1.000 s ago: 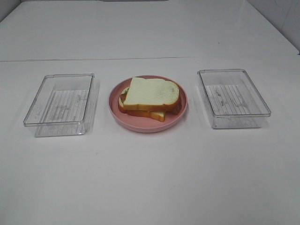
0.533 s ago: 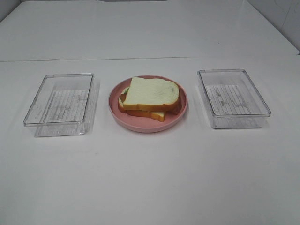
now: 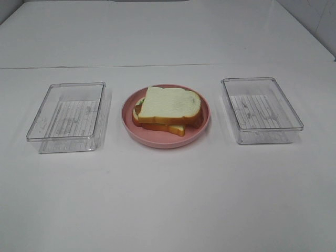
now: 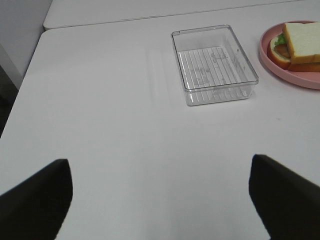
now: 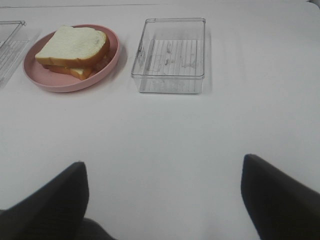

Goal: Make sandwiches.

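Observation:
A stacked sandwich point(image 3: 168, 109) lies on the round pink plate point(image 3: 163, 139) at the table's middle. Its top is a white bread slice with orange-brown crust; a second slice, a bit of green lettuce and brown bacon show beneath. The cheese is hidden. The sandwich also shows in the left wrist view point(image 4: 298, 45) and the right wrist view point(image 5: 74, 50). Neither arm shows in the exterior view. My left gripper point(image 4: 160, 200) and right gripper point(image 5: 165, 200) are open and empty, held back near the table's front, well away from the plate.
A clear plastic tray point(image 3: 67, 116) stands left of the plate and another point(image 3: 261, 109) to its right; both hold nothing. They also show in the wrist views point(image 4: 214, 64) point(image 5: 171, 54). A seam runs across the white table behind them.

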Robot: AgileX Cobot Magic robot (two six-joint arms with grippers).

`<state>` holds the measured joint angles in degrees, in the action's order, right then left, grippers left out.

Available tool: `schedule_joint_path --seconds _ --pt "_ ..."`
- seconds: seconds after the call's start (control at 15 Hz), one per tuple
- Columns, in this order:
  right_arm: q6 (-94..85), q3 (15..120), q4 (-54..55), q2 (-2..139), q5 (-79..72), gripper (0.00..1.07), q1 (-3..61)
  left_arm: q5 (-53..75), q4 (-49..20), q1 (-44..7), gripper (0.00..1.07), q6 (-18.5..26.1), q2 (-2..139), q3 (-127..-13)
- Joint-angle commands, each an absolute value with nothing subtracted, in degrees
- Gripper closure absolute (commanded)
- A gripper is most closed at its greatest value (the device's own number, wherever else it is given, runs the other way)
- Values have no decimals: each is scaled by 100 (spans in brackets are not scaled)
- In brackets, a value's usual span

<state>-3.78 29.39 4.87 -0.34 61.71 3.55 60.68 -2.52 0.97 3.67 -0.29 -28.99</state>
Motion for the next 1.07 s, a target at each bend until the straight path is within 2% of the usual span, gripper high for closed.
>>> schedule_joint_path --seconds 0.07,0.67,1.07 --pt "-407 2939 527 -103 6136 29 355 5999 -286 126 17 395 -149 -2865" --pt "275 2853 -350 -103 6039 29 355 5999 -286 126 17 384 -149 -2865" --pt "286 2853 -350 -103 6033 29 355 5999 -286 126 17 384 -149 -2865"
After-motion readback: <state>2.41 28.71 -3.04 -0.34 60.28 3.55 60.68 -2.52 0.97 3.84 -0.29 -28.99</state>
